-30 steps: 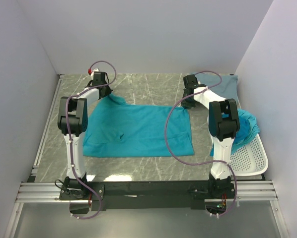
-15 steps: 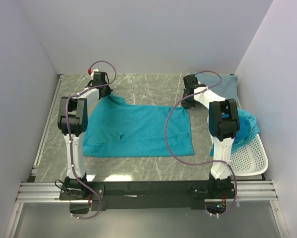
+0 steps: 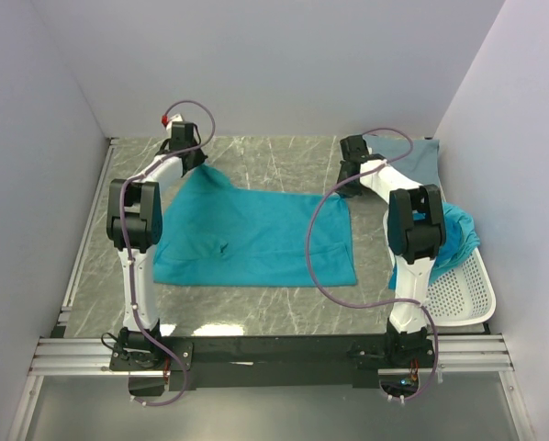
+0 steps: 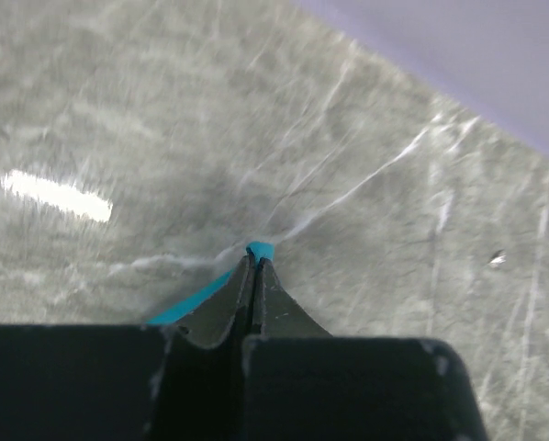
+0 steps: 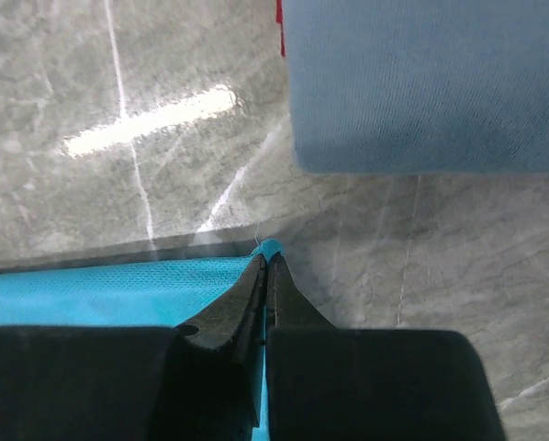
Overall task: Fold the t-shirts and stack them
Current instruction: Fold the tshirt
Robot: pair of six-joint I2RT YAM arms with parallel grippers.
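Observation:
A teal t-shirt (image 3: 256,239) lies spread on the grey marbled table (image 3: 274,161). My left gripper (image 3: 194,162) is shut on its far left corner, lifted a little; a tip of teal cloth (image 4: 260,249) pokes out between the closed fingers. My right gripper (image 3: 352,184) is shut on the far right corner, and teal fabric (image 5: 118,289) runs off to the left from its closed jaws. A folded grey-blue t-shirt (image 3: 410,156) lies at the back right, close ahead of the right gripper (image 5: 269,257). More teal t-shirts (image 3: 456,234) hang out of the basket.
A white perforated basket (image 3: 458,294) stands at the table's right edge beside the right arm. A red edge (image 5: 279,23) shows at the folded grey-blue shirt's (image 5: 421,83) left side. White walls close in the back and both sides.
Both grippers have closed on the shirt's far corners. The left one has drawn its corner up and toward the back, pulling the cloth taut; the right arm shifted slightly.

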